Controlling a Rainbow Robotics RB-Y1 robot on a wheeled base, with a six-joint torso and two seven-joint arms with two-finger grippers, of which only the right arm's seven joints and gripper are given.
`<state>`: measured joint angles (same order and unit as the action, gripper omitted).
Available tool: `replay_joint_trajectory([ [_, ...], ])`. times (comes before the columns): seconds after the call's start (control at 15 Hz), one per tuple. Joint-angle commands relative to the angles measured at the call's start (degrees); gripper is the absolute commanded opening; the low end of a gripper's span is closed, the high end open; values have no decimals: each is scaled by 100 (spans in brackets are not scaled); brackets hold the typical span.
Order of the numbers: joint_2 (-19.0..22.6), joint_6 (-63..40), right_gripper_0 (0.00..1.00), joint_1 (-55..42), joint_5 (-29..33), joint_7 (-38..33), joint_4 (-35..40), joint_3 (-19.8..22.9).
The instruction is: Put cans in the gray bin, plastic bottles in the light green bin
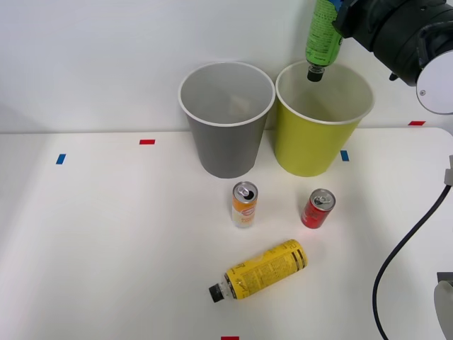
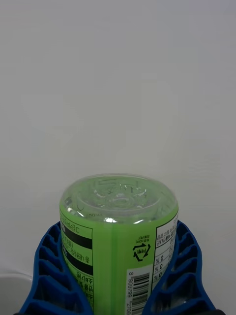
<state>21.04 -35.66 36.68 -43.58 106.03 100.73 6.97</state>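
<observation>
While the right claw (image 2: 118,290) clamps the green bottle (image 1: 323,35), cap down; light green bin (image 1: 311,152) beneath.

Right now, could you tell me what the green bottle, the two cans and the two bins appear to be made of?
Green bottle: clear plastic under a glossy printed wrap; its see-through moulded base shows.
Orange can and red can: likely aluminium, with shiny silver pull-tab tops.
Gray bin and lime bin: probably matte plastic, smooth thin tapered walls.
</observation>
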Motion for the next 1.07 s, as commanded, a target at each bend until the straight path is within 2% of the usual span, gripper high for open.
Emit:
replay_joint_trajectory([
  [0.07,-74,323,0,41,7,23,-221,-100],
  [0.33,-91,341,0,68,69,85,-273,-108],
  [0.4,-109,341,34,68,69,85,-273,-100],
  [0.47,-100,341,73,68,69,85,-273,-108],
  [0.53,-109,341,100,59,60,93,-273,-126],
  [0.8,-91,341,100,-73,-327,173,-203,-205],
  [0.93,6,341,100,-354,-327,252,105,-205],
  [1.07,155,341,100,-934,-327,287,729,-214],
])
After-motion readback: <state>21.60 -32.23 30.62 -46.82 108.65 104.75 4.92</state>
